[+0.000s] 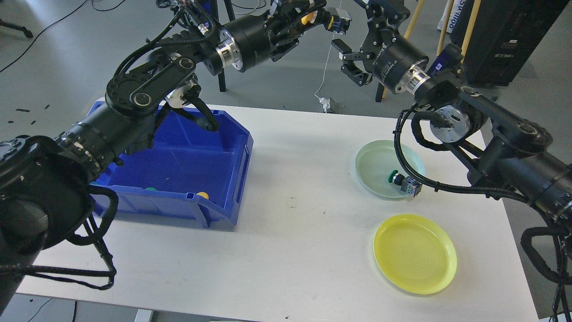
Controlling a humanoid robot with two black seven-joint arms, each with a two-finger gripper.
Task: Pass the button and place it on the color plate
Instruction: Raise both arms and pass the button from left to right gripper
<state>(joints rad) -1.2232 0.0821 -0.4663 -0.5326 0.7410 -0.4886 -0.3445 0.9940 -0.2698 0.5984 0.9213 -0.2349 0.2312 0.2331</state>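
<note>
My left gripper (313,17) is raised high over the table's far edge and is shut on a yellow button (306,19), whose grey body (338,23) sticks out to the right. My right gripper (353,42) is open, just right of and below that button, with its fingers (353,74) spread and not touching it. A yellow plate (415,255) lies empty at the front right. A pale green plate (380,161) behind it holds a green button (402,181).
A blue bin (223,179) stands on the left of the white table (295,250), partly hidden by my left arm. A yellow button (203,195) and a green one (151,188) show at its front wall. Tripod legs and cables stand behind the table.
</note>
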